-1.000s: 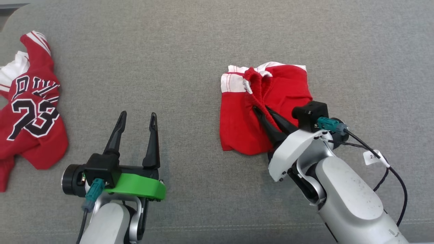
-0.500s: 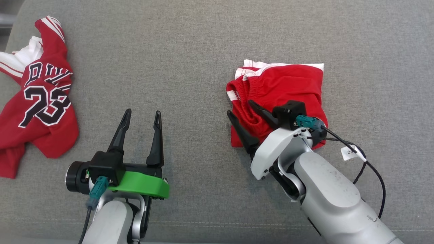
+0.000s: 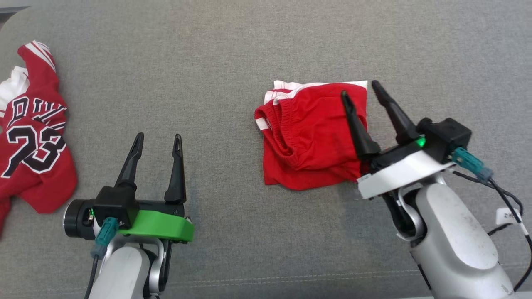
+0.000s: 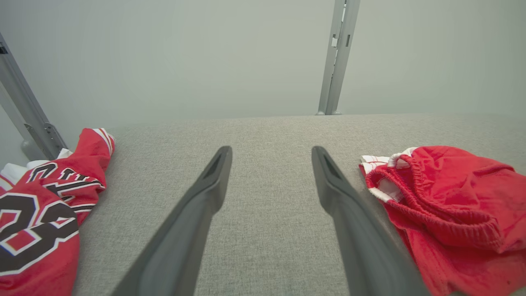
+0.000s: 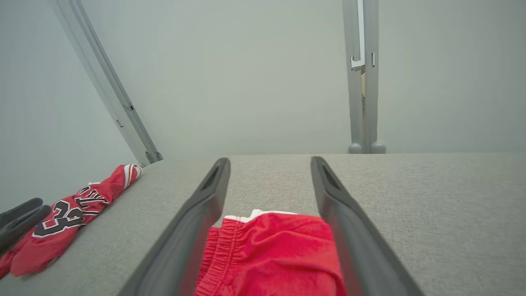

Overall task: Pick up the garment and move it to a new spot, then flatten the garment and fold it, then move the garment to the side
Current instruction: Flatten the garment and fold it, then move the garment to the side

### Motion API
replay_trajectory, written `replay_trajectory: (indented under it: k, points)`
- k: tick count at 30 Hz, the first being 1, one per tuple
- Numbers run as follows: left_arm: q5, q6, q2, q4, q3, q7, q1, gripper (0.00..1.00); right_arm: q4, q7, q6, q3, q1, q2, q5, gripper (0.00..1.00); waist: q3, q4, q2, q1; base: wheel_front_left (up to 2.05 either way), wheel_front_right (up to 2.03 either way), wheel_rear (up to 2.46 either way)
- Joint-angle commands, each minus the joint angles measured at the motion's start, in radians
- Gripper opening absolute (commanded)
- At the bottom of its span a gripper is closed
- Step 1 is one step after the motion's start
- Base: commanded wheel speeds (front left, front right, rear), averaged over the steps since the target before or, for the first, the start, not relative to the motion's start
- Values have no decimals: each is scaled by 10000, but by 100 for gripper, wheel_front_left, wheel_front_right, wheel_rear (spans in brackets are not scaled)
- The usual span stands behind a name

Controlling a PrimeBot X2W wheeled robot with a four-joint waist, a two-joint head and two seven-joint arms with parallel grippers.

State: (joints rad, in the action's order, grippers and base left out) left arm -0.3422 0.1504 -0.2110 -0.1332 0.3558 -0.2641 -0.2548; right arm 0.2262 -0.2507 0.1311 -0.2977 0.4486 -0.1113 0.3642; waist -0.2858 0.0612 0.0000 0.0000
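The garment, a pair of red shorts (image 3: 307,133) with white trim and an elastic waistband, lies in a loosely folded heap on the grey fabric surface (image 3: 232,62). My right gripper (image 3: 360,88) stands open over the shorts' right edge, fingers pointing away, with nothing between them. In the right wrist view the shorts (image 5: 271,255) lie below and between the open fingers of that gripper (image 5: 269,160). My left gripper (image 3: 158,136) is open and empty, well to the left of the shorts. In the left wrist view the shorts (image 4: 452,213) are to the right of that gripper (image 4: 271,150).
A red jersey (image 3: 33,141) with black number 23 lies crumpled at the far left edge, also seen as the jersey (image 4: 37,213) in the left wrist view. Grey metal posts (image 5: 361,82) stand behind the surface's far edge. A seam runs along the front.
My right gripper opened and let go of the shorts' waistband, then swung right and turned its fingers away from me. The shorts settled flatter. The left arm stayed put; the camera shifted.
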Motion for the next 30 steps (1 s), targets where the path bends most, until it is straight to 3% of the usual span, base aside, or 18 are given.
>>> replay_trajectory:
  k: [1, 8, 21, 30]
  points:
    - [55, 72, -130, 66, -87, -4, 98, 100, -232, -75, -8, 401, -352, -65, -202, 100, 214, -266, 0, 0, 0, 0, 0]
    - [0, 173, -356, 217, -176, 72, 313, 100, -818, 142, -7, 2077, -1526, -261, -1110, 100, 530, -583, 0, 0, 0, 0, 0]
    - [-126, 384, -497, 486, -182, 269, 781, 100, -1353, 766, -8, 2829, -3183, -327, -1782, 100, 943, -718, 0, 0, 0, 0, 0]
    - [-139, 439, -539, 610, -130, 336, 702, 100, -1514, 1009, -8, 2870, -3346, -370, -1816, 100, 880, -576, 0, 0, 0, 0, 0]
